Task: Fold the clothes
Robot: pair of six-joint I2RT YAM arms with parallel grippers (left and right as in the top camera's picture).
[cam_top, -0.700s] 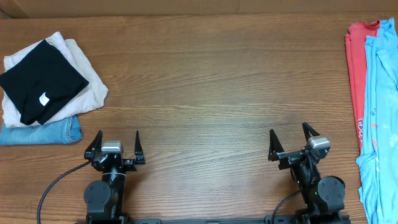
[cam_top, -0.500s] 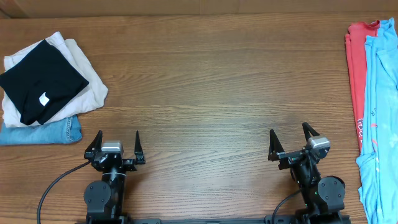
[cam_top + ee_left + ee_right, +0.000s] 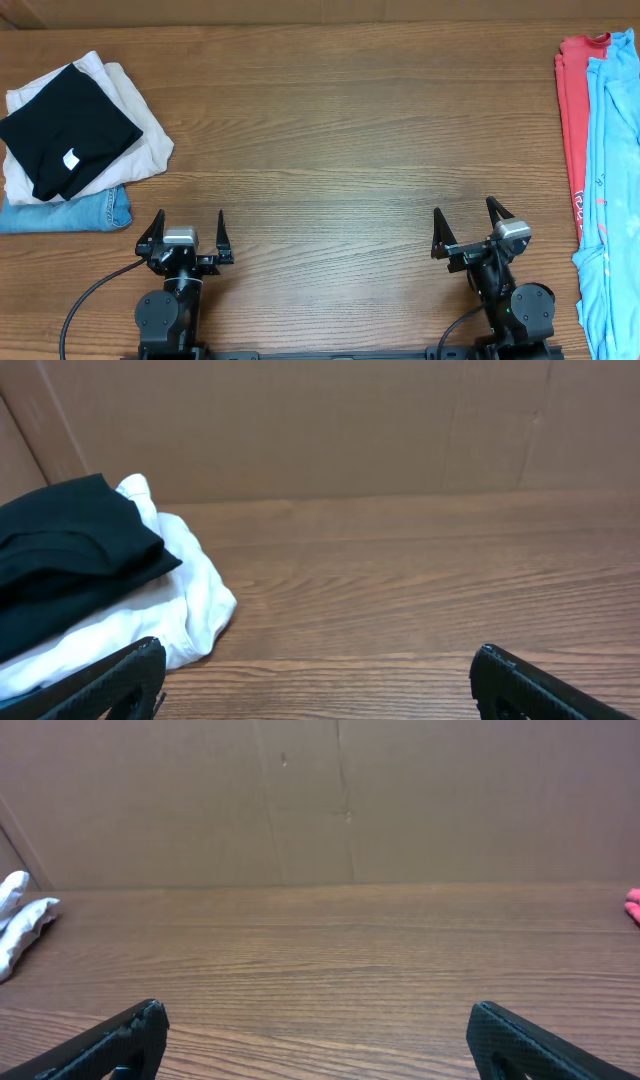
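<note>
The clothes lie along the table's right edge: a light blue T-shirt (image 3: pixel 612 190) partly over a coral-red T-shirt (image 3: pixel 573 120) with white print. My left gripper (image 3: pixel 189 222) rests at the front left, open and holding nothing. At the front right sits my right gripper (image 3: pixel 465 215), also open and holding nothing, a short way left of the blue shirt. In the left wrist view the left gripper (image 3: pixel 315 660) shows bare wood between its fingers, and folded cloth at the left. The right gripper (image 3: pixel 315 1017) is the same, with a sliver of the coral-red shirt (image 3: pixel 634 905) at the far right.
A folded stack sits at the far left: a black garment (image 3: pixel 65 130) with a small white tag on cream cloth (image 3: pixel 140 125), over blue denim (image 3: pixel 70 212). A cardboard wall (image 3: pixel 320 420) backs the table.
</note>
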